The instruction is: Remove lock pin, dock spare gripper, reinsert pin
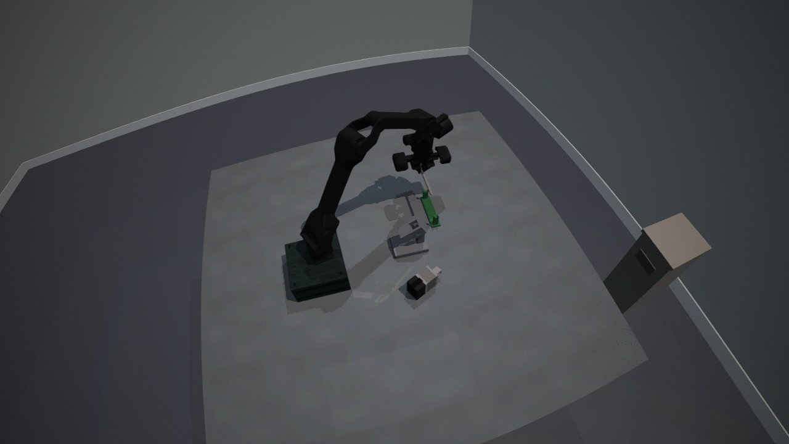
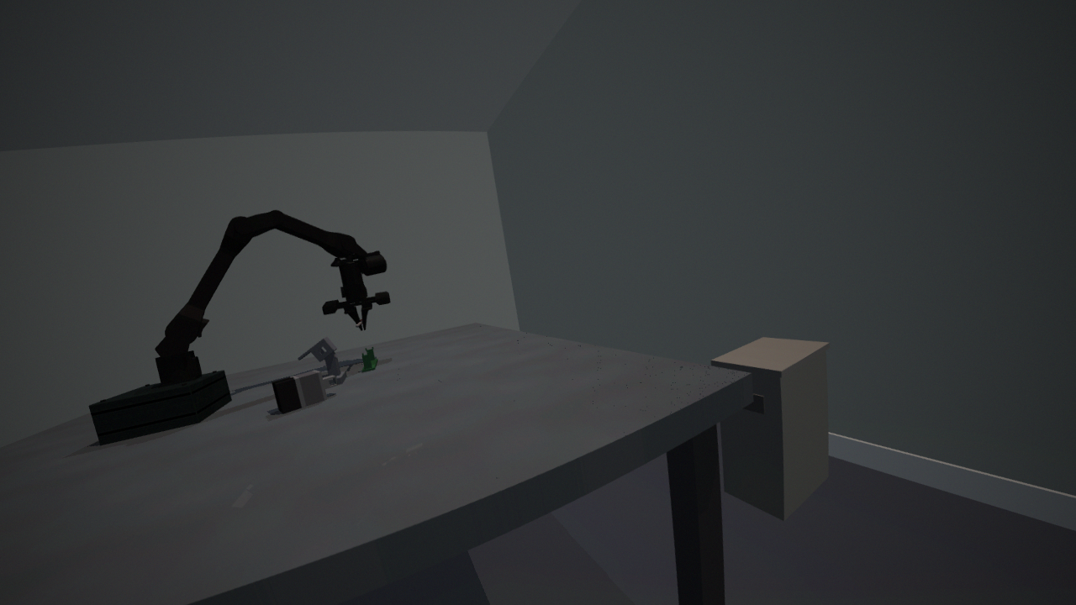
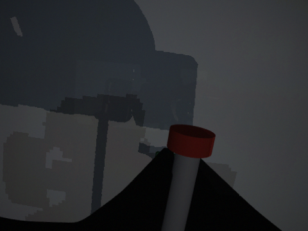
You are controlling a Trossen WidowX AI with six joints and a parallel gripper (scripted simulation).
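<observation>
My gripper (image 1: 422, 169) (image 2: 361, 326) (image 3: 176, 159) is shut on the lock pin (image 1: 426, 182) (image 3: 181, 196), above the table. The pin's red head (image 3: 192, 144) shows just beyond the fingertips in the wrist view, and its pale shaft slants down toward the green rack (image 1: 430, 210) (image 2: 369, 361) in the top view. The grey mount (image 1: 410, 250) (image 2: 331, 363) stands in front of the gripper, its tilted socket (image 1: 412, 224) (image 2: 323, 348) without the pin. The spare gripper (image 1: 426, 277) (image 2: 309, 388), a black and pale grey block, lies on the table nearer the front, out of the socket. Whether the pin touches the rack is unclear.
The green rack has upright posts at its ends and lies beside the mount. The arm's dark base box (image 1: 316, 273) (image 2: 150, 410) is left of the mount. A beige cabinet (image 1: 675, 240) (image 2: 774, 421) stands beyond the table's right edge. Shadows darken the area under the arm.
</observation>
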